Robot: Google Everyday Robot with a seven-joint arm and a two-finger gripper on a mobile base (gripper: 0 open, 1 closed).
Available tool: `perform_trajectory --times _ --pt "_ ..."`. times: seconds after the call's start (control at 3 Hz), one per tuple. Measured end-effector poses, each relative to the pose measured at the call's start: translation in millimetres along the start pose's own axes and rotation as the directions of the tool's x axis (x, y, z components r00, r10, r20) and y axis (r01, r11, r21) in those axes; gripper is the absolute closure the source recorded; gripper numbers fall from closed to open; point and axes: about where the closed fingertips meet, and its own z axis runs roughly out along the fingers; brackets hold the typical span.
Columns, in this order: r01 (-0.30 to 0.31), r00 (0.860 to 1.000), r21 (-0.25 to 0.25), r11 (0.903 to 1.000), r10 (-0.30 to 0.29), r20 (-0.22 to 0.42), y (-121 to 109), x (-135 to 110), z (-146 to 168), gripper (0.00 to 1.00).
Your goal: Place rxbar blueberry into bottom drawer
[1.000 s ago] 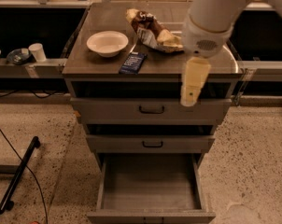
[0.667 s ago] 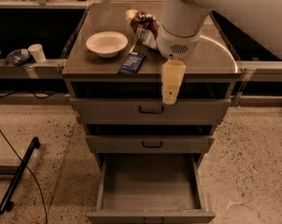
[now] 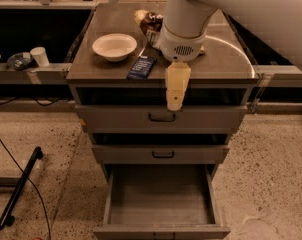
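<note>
Fingers of the gripper show as one pale cream piece, with no gap to see between them, and they hold nothing. The gripper points straight down in the middle of the frame. It hangs in front of the front edge of the cabinet top, and its tip lies over the dark slot above the top drawer. The white arm comes in from the upper right of the frame and hides a part of the cabinet top behind it.

The rxbar blueberry lies flat on the cabinet top, near the front edge, a little to the left of the gripper and apart from it. It is a small dark blue bar with pale lines of text. Just behind it and to the left stands a white bowl, close to the bar. Further back, near the arm, lies a brown and white snack bag, partly covered by the arm.

Under the top drawer is the middle drawer; both are grey with a black handle, and both are pushed almost closed. The bottom drawer is pulled far out toward the lower edge of the frame, and its wide grey tray has nothing in it.

At the left edge of the frame a white cup stands on a low shelf. On the speckled floor at the lower left lies a black bar with a thin cable beside it.
</note>
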Motion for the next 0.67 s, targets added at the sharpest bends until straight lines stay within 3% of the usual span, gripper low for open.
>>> perform_trajectory --times 0.67 --pt "-0.004 0.993 0.006 1.0 0.003 0.114 -66.1 -66.2 17.5 0.0"
